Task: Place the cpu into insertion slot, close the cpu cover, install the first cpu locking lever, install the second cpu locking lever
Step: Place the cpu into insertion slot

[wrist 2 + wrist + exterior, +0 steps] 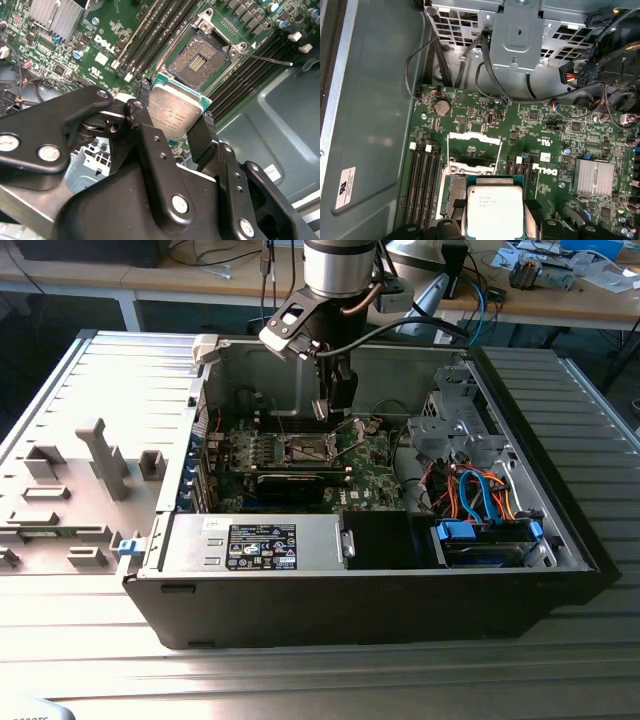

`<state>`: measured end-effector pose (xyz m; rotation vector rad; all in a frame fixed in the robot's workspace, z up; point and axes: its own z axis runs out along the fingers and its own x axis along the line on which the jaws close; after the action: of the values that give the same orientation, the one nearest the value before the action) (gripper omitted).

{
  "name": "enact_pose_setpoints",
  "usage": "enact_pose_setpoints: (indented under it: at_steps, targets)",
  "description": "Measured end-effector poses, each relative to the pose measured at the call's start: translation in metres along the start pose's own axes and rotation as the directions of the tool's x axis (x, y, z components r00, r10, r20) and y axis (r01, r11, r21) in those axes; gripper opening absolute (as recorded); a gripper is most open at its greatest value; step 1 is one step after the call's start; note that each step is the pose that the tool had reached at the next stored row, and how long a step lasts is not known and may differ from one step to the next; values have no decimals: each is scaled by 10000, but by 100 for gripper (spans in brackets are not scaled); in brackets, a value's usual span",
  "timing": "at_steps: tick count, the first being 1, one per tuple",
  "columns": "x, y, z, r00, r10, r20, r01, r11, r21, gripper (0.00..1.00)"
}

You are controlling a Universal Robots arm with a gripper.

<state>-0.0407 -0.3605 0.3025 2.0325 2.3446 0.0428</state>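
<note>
Gripper (176, 114) clenched on the cpu (172, 102), held near the insertion slot (196, 59), not in it. Cpu cover (474, 139) stands open.

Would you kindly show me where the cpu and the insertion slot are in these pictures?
cpu (175, 112): second wrist view, the middle of its silvery metal top.
insertion slot (198, 61): second wrist view, the dark centre of the open socket.

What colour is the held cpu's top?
The cpu top is silvery metal, clearest in the first wrist view.
</note>
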Motion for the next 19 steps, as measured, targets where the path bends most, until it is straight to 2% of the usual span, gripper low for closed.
enact_pose_setpoints:
  at_steps: [19]
  targets:
    - [0,0,9,9998,200,9,-200,9998,2,54]
